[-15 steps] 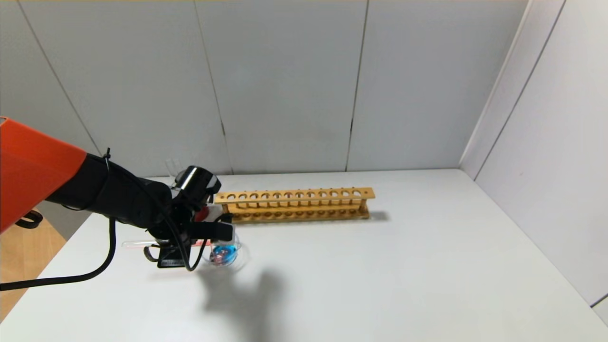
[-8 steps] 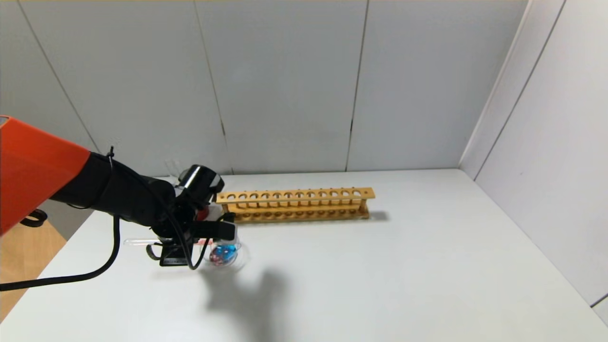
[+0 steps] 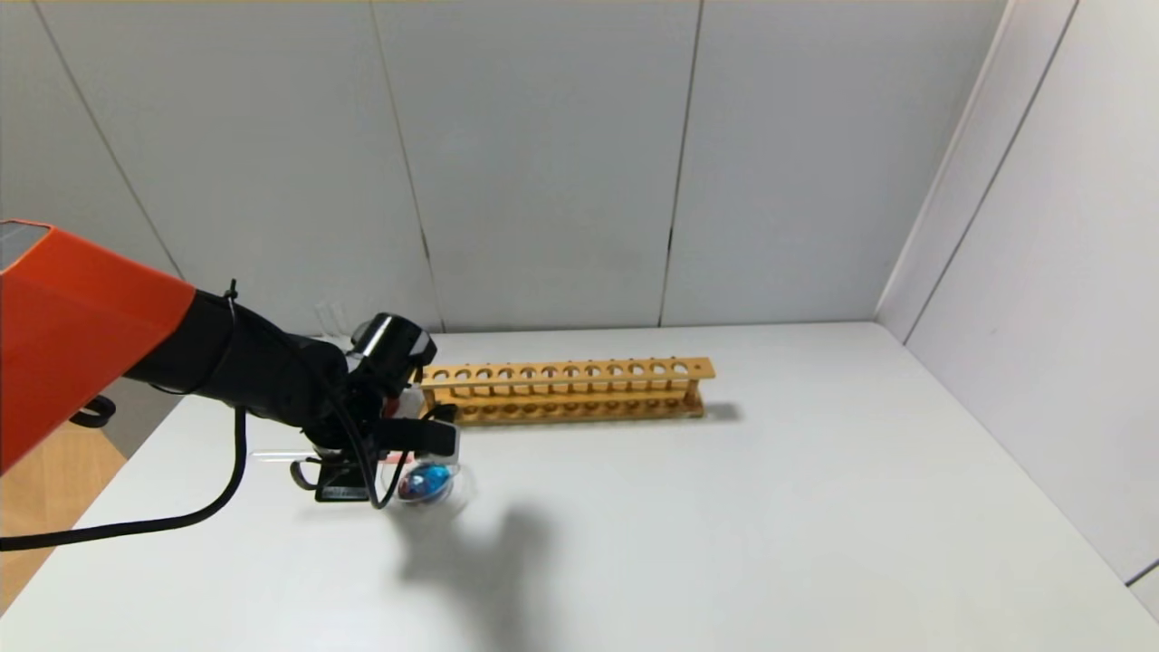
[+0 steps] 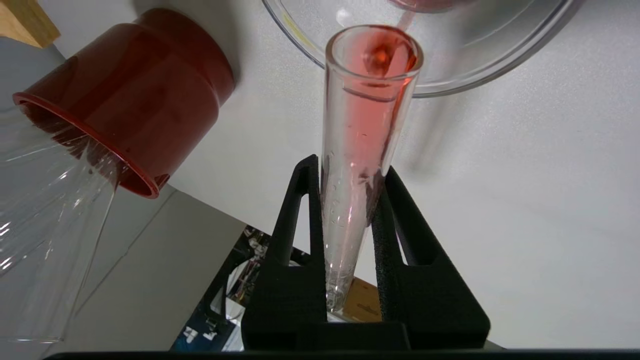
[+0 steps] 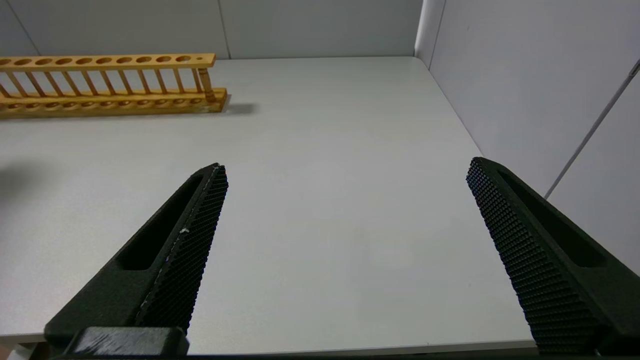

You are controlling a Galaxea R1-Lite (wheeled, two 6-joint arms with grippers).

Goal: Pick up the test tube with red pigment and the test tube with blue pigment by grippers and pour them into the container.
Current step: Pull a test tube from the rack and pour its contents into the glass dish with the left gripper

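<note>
My left gripper [image 3: 385, 453] is shut on the test tube with red pigment [image 4: 367, 110] and holds it almost level, low over the table. In the left wrist view the gripper [image 4: 350, 165] shows the tube's open mouth right at the rim of the container [image 4: 500, 65], with red liquid lying along the tube. In the head view the container [image 3: 464, 487] holds blue and red colour. No tube with blue pigment shows. My right gripper [image 5: 347, 170] is open and empty over bare table, out of the head view.
A dark red cup [image 4: 145, 95] holding plain clear tubes [image 4: 40, 200] stands just behind the left gripper. A long wooden tube rack [image 3: 561, 389] lies to the right of it, also in the right wrist view [image 5: 105, 82]. Grey walls close the back and right.
My left arm has shifted a little to the right and away from me, carrying the red tube with it towards the dish. The right arm has not visibly moved.
</note>
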